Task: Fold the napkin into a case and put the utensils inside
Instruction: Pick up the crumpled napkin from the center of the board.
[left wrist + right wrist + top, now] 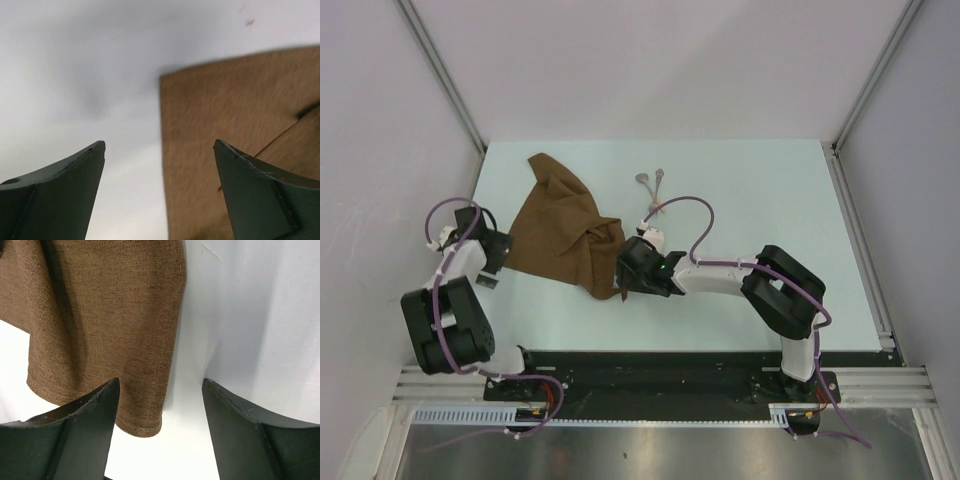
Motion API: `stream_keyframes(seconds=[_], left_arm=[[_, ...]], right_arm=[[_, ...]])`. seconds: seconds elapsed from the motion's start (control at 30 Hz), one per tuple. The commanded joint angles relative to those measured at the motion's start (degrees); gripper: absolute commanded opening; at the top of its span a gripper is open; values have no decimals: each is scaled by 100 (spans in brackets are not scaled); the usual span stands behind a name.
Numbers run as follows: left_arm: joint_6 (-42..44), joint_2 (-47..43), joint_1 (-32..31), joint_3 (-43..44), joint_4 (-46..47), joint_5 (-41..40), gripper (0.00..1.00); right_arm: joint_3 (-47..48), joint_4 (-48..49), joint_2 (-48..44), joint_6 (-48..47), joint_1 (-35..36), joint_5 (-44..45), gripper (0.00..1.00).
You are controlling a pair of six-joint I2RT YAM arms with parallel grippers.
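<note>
One crumpled napkin (565,235) lies on the table (770,180), two utensils (652,185) just beyond its far right side. Left wrist: the left gripper (160,145) gapes empty beside the cloth's edge. Right wrist: the right gripper (161,382) stands released over a napkin corner.

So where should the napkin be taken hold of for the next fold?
Probably the napkin's near corner, from the robot's right: it lies on the table between the right gripper's open fingers, while the middle is bunched.
</note>
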Motion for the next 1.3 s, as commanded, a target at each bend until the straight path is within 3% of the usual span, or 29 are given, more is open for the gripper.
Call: stream_keyframes(seconds=[0.0, 0.2, 0.4, 0.43, 0.5, 0.53, 0.63, 0.67, 0.7, 0.77, 1.0, 1.1, 1.27], left_arm=[[267, 864, 70, 780, 281, -141, 96], [171, 1807, 70, 1335, 26, -1, 97], [161, 2116, 26, 1415, 130, 0, 83], [196, 2072, 44, 1371, 210, -9, 71], [398, 2036, 35, 1335, 429, 122, 56], [460, 2002, 44, 1283, 500, 218, 37], [636, 1739, 53, 1204, 579, 474, 2], [767, 1450, 53, 1134, 649, 535, 0], [829, 1221, 53, 1055, 737, 649, 0], [1048, 764, 53, 800, 843, 711, 0], [1366, -2728, 61, 684, 352, 958, 0], [1304, -3795, 88, 1305, -140, 582, 0], [1646, -4248, 97, 2923, -913, -623, 0]], right_arm=[[44, 98, 44, -37, 1, 155, 71], [88, 248, 140, -117, -43, 68, 65], [237, 362, 359, -257, -43, -29, 55], [289, 388, 386, -283, -43, -90, 54], [334, 450, 465, -415, -25, -117, 51], [360, 468, 483, -485, -25, -143, 50], [387, 494, 466, -801, -25, -161, 35], [387, 520, 439, -915, -25, -170, 30], [387, 581, 413, -1221, -17, -274, 15], [430, 547, 264, -1539, 10, -354, 0], [624, -524, -1132, -2805, 807, -74, 0], [877, -1095, -1853, -3148, 1291, -46, 0], [1282, -1684, -2872, -3527, 2048, -414, 0]])
